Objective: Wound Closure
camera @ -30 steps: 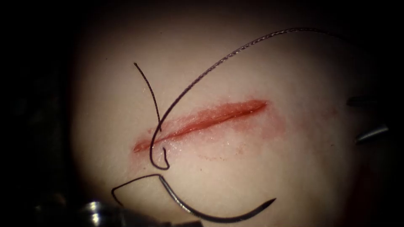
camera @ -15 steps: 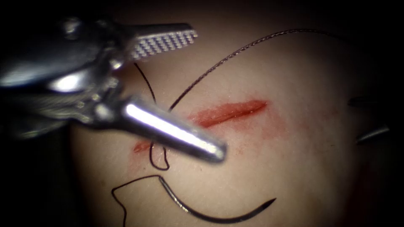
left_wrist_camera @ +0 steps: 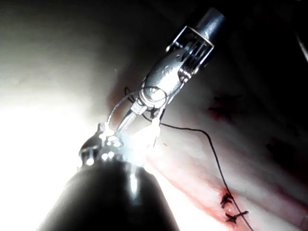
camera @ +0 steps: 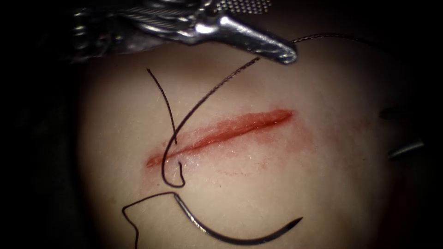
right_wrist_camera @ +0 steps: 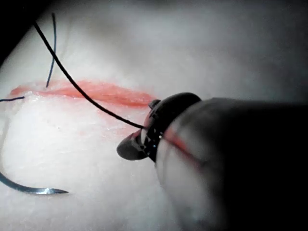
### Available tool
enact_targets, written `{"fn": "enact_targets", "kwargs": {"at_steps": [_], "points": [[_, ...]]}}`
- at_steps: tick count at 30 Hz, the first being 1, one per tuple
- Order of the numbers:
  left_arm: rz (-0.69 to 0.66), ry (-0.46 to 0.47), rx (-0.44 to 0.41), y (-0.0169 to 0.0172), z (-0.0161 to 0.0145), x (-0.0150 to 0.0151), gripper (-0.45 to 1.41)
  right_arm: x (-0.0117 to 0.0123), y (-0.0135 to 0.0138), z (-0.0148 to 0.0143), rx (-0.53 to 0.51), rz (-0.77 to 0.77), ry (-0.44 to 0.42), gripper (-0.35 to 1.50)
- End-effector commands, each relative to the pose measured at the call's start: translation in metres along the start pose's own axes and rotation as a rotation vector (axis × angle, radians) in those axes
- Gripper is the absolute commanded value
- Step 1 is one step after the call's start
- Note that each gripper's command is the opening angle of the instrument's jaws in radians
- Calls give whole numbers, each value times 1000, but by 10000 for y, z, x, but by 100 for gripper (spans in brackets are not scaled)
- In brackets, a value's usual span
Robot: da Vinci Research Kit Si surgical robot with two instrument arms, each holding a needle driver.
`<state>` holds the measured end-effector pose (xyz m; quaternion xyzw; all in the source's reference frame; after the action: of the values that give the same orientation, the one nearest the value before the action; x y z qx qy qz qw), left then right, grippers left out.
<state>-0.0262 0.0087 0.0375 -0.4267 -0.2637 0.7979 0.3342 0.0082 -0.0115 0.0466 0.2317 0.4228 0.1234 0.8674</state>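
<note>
The curved needle [camera: 230, 235] lies free on the tissue [camera: 323, 193], below the middle and right part of the cut [camera: 226, 131] and not in the tissue; its tip [right_wrist_camera: 57, 191] points right. Thread [camera: 207, 92] crosses the cut's left end, loops just below it, and a short tail [camera: 161, 92] sticks up. My left tool [camera: 277, 27] hovers above the cut at the top, jaws open, holding nothing; the long strand passes under its lower jaw. My right tool [camera: 388, 133] waits at the right edge, jaws apart and empty. Thread [right_wrist_camera: 82, 91] runs behind its head [right_wrist_camera: 144, 139].
Red fluid [camera: 286, 138] stains the tissue around and below the cut. From the needle's blunt end the thread [camera: 131, 212] bends left and runs off the bottom edge. Dark surroundings border the tissue on the left and right.
The left tool rose from the bottom left, swept across the left end of the cut, and now sits at the top. Needle, thread and right tool have not moved.
</note>
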Motion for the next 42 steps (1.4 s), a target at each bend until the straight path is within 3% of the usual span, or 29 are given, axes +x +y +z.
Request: {"fn": "enact_targets", "kwargs": {"at_steps": [1, 2, 9, 17, 20, 23, 25, 34, 42], "points": [[11, -22, -4, -3, 11, -4, 44, 5, -1, 9, 1, -2, 2, 121], [-1, -35, -5, -4, 16, -8, 37, 6, -2, 9, 0, -1, 2, 120], [6, -84, 10, -18, 39, -13, 37, 10, -5, 13, -4, 2, 2, 125], [57, -52, 76, -13, 32, 9, 39, 9, -6, 13, -4, 1, 2, 125], [37, -28, 54, 1, 24, 23, 32, 8, -5, 14, -4, 0, 2, 125], [119, -8, 58, 2, 21, 34, 34, 8, -5, 14, -5, 0, 2, 125], [145, -2, 115, 0, 23, 36, 34, 8, -5, 14, -5, 0, 2, 125], [164, -93, 180, -29, 41, 25, 37, 8, -7, 14, -5, 0, 2, 125], [145, -156, 97, -38, 57, 1, 47, 10, -9, 14, -5, 1, 2, 125]]}}
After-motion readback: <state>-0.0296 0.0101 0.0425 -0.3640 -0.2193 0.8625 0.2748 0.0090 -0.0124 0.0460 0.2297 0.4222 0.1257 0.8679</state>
